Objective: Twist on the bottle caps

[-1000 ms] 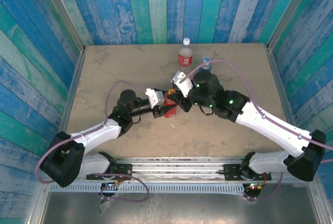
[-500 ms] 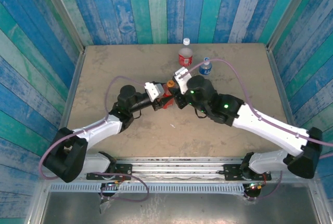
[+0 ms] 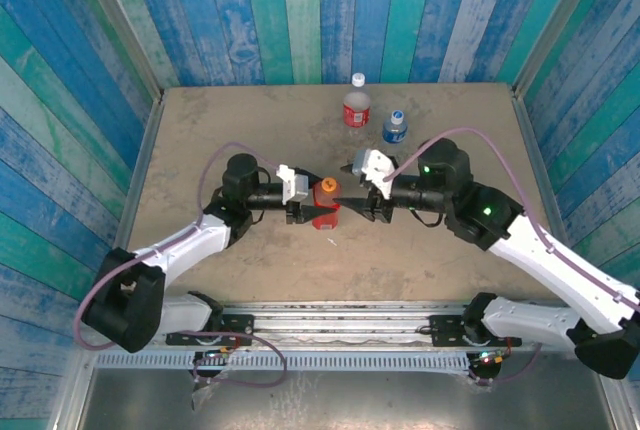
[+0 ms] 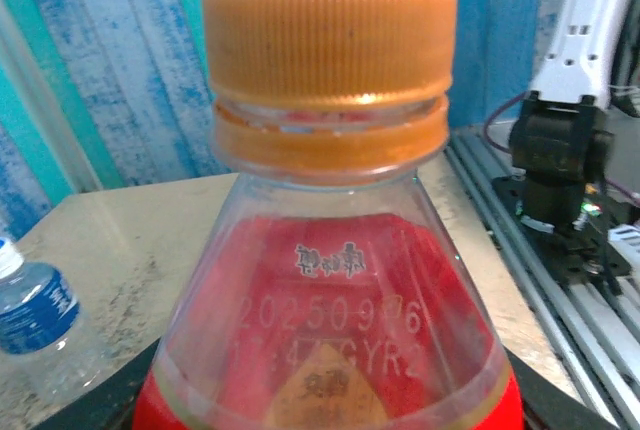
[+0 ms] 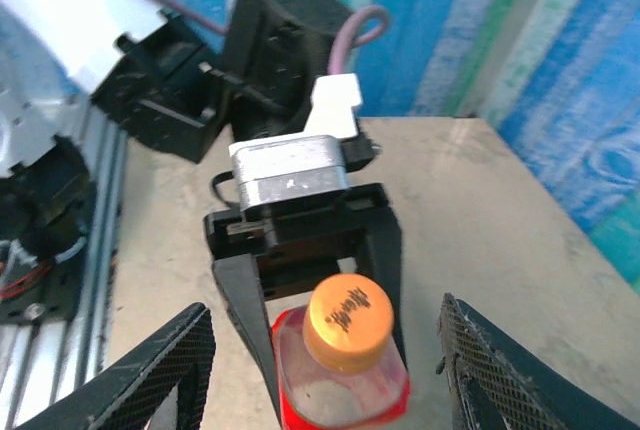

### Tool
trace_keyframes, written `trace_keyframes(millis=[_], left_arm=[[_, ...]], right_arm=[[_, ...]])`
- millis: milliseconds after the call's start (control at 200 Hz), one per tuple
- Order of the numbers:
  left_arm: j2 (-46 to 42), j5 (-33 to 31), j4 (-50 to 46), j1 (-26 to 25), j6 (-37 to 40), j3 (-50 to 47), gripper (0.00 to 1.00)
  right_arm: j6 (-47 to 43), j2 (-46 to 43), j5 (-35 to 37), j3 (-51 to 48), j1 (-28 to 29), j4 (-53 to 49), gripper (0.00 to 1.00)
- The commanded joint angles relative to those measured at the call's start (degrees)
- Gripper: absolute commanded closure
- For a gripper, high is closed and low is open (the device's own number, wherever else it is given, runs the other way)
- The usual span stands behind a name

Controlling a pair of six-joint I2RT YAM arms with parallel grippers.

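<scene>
Your left tool [image 3: 318, 212] is clamping the red bottle [image 4: 330, 350], which is held up above the surface [image 3: 220, 130] wearing its orange cap [image 4: 330, 50]. Your right tool [image 3: 356, 204] is gaping wide, holding nothing. The red-label bottle [image 3: 357, 110] and blue-label bottle [image 3: 395, 130] at the rear are wearing caps; probably only checking tightness is remaining.

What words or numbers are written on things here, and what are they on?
"202509?6", one digit unclear: shoulder of the red bottle.
"...GYR2", start blurred: the line beneath.
Marks above the date: too blurred to read.
Dark print on the orange cap: unreadable.
Label of the blue-label bottle: too blurred.
</scene>
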Motion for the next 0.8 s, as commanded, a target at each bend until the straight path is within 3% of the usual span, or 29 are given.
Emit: trace_keyframes(millis=[0, 471, 796], left_arm=[[-3.21, 5.29, -5.33, 0.06, 3.43, 1.89, 0.43], [-4.15, 6.09, -8.21, 0.02, 5.44, 2.49, 0.42], [-4.4, 5.9, -8.31, 0.02, 5.35, 2.5, 0.42]], right_arm=[[-4.43, 3.3, -8.48, 3.67, -0.14, -3.63, 0.4], [-3.33, 9.06, -9.74, 6.21, -0.54, -4.55, 0.63], [-3.35, 9.35, -8.11, 5.85, -0.86, -4.82, 0.57]])
